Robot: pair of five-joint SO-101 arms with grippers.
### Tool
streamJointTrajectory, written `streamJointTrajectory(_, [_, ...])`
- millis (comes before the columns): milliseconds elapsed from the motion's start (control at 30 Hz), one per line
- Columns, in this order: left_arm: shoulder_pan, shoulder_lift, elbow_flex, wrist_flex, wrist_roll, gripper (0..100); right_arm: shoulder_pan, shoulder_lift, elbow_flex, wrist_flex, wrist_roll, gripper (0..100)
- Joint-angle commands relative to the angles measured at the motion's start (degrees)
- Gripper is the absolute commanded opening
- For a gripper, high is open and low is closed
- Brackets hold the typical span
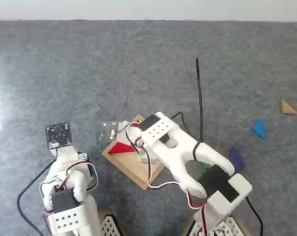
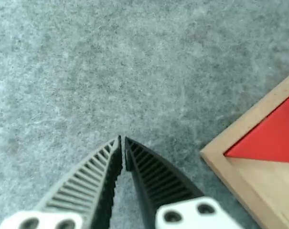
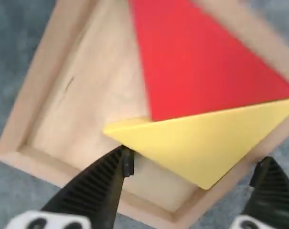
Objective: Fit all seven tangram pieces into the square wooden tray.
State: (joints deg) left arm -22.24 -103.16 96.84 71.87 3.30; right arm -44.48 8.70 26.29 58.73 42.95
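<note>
— Our right pincer (image 3: pixel 196 160) stands wide open, gripping nothing; the yellow triangle (image 3: pixel 206 138) lies between its fingers (image 3: pixel 101 181), against the red triangle (image 3: pixel 197 62) in the tray (image 3: pixel 44 86).
— Probably light, stiff, slick; we'd pinch its straight edges. Our left pincer (image 2: pixel 123 139) is closed, empty.

In the tray (image 1: pixel 130 166) lies one triangle (image 1: pixel 121 147) — a second triangle (image 3: pixel 206 143) lies against it, one corner over the rim. The right gripper (image 3: pixel 196 161) hangs above them. The left gripper (image 2: pixel 121 141) sits just left of the tray. Three loose pieces (image 1: pixel 258 129) lie far off to the right.
</note>
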Motion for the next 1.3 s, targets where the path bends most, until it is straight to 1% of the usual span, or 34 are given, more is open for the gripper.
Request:
streamJointTrajectory(0, [0.00, -0.97, -0.40, 0.44, -0.26, 1, -0.22, -2.07, -1.58, -2.59, -2.11, 37.6])
streamJointTrajectory(133, [0.00, -0.97, -0.40, 0.44, -0.26, 1, 1.10, 2.51, -5.45, -0.66, -2.46, 37.6])
streamJointTrajectory(267, [0.00, -0.97, -0.40, 0.44, -0.26, 1, -0.75, 6.37, -9.67, 8.48, -1.85, 37.5])
streamJointTrajectory(400, [-0.09, -0.97, -0.40, 0.44, -0.26, 1, -3.65, 7.08, -10.90, 17.01, 3.87, 37.5])
streamJointTrajectory(600, [-0.09, -0.97, -0.40, 0.44, -0.26, 1, -6.11, 6.99, -10.90, 23.87, 9.32, 37.5])
streamJointTrajectory(667, [0.00, -0.97, -0.40, 0.44, -0.26, 1, -6.37, 6.29, -10.99, 24.66, 9.85, 35.1])
streamJointTrajectory(767, [0.00, -0.97, -0.40, 0.44, -0.26, 1, -6.20, 2.86, -10.99, 24.66, 9.67, 27.0])
streamJointTrajectory(833, [0.00, -0.97, -0.40, 0.44, -0.26, 1, -5.32, -0.57, -11.16, 24.04, 7.38, 23.2])
streamJointTrajectory(900, [0.00, -0.97, -0.40, 0.44, -0.26, 1, -3.82, -4.26, -11.16, 21.49, 4.31, 23.2])
streamJointTrajectory(933, [0.00, -0.97, -0.40, 0.44, -0.26, 1, -3.03, -5.67, -11.16, 20.26, 2.02, 24.9])
streamJointTrajectory(1067, [0.00, -0.97, -0.40, 0.44, -0.26, 1, -2.51, -8.92, -11.16, 17.45, -12.13, 37.0])
streamJointTrajectory(1133, [0.00, -0.97, -0.40, 0.44, -0.26, 1, -4.44, -8.92, -10.90, 16.31, -21.98, 41.4])
streamJointTrajectory(1200, [0.00, -0.97, -0.40, 0.44, -0.26, 1, -6.64, -7.96, -10.81, 16.48, -31.21, 42.3])
streamJointTrajectory(1233, [0.00, -0.97, -0.40, 0.44, -0.26, 1, -7.43, -7.16, -10.90, 17.27, -34.11, 42.3])
streamJointTrajectory(1267, [0.00, -0.97, -0.40, 0.44, -0.26, 1, -7.87, -6.46, -10.90, 17.98, -34.99, 42.3])
